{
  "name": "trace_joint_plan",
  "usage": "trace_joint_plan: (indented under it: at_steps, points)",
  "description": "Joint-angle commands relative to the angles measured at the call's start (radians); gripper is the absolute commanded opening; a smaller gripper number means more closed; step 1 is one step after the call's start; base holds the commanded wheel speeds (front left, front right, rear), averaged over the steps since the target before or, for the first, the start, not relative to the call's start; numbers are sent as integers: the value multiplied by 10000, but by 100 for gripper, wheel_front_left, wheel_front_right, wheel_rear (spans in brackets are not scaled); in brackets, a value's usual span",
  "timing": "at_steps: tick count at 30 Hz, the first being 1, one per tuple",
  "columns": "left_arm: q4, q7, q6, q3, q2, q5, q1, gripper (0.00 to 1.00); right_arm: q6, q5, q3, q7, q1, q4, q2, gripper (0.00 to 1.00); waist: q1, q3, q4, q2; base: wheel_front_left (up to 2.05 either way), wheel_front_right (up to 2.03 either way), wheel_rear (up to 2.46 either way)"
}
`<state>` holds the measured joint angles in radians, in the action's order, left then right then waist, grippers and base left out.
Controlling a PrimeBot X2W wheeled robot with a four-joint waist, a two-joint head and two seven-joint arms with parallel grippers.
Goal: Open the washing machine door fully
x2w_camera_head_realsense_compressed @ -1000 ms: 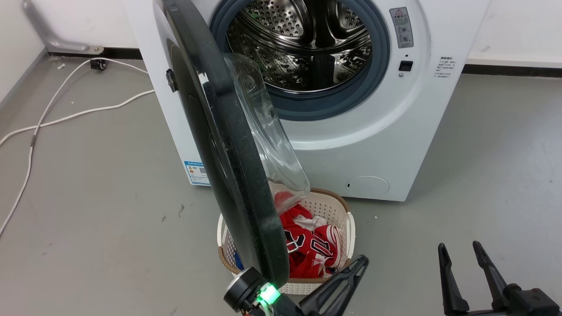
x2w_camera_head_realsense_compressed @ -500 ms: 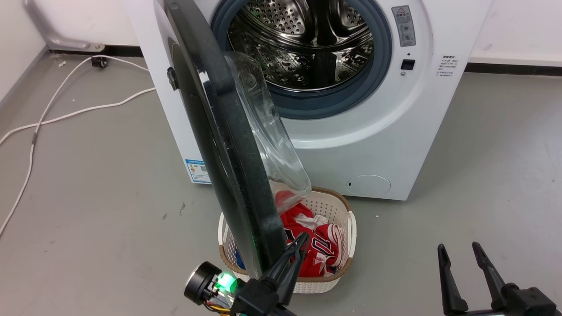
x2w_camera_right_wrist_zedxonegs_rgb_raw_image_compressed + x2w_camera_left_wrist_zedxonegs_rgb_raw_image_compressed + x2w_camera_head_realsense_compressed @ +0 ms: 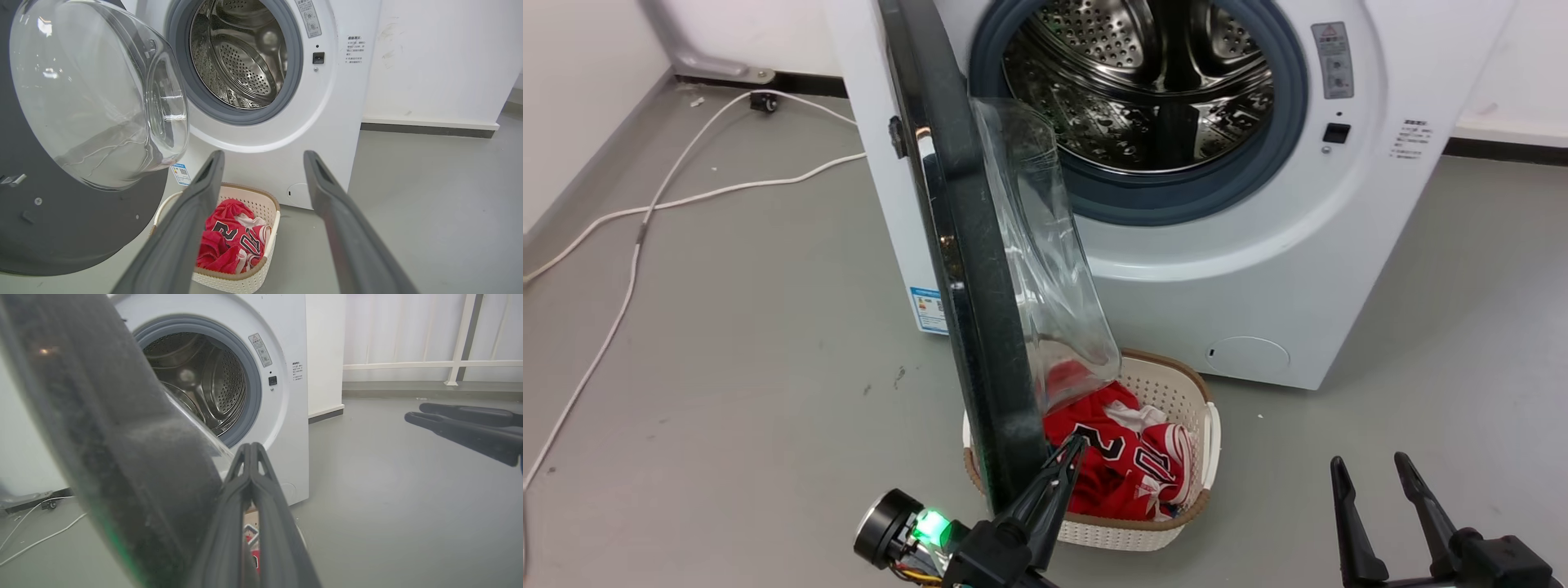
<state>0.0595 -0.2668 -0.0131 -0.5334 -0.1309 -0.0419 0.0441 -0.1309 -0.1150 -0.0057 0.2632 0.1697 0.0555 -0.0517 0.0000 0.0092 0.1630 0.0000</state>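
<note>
The left end effector (image 3: 1072,447), closed and empty, sits beside the lower rim of the washing machine door (image 3: 964,245); the right end effector (image 3: 1368,461) gapes, empty.

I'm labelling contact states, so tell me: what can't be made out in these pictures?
Whether the left gripper touches the washing machine door: head view, finger crosses the rim, depth unclear; left wrist view, rim blurred.
Laundry basket left side: head view, behind the door.
Warning label text: head view, too small.
</note>
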Motion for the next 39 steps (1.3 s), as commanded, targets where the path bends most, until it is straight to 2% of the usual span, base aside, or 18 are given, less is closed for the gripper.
trace_joint_plan:
  at_steps: [1,21,35,39]
  points:
    - [87,42,-141,232,-175,36,-91,0,2,-62,24,21,22,-1,27,100,0,-10,154,0,0,0,0]
    - [62,49,-157,680,-230,-46,-388,0,2,-229,138,21,-83,222,25,100,0,170,2268,0,0,0,0]
    - [-298,35,-660,2921,-340,-604,-203,0,2,73,-1,21,-541,171,25,100,0,980,2602,0,0,0,0]
    - [-283,34,-616,3767,-85,-1009,-27,0,2,244,-67,23,-703,121,25,100,0,1367,2737,0,0,0,0]
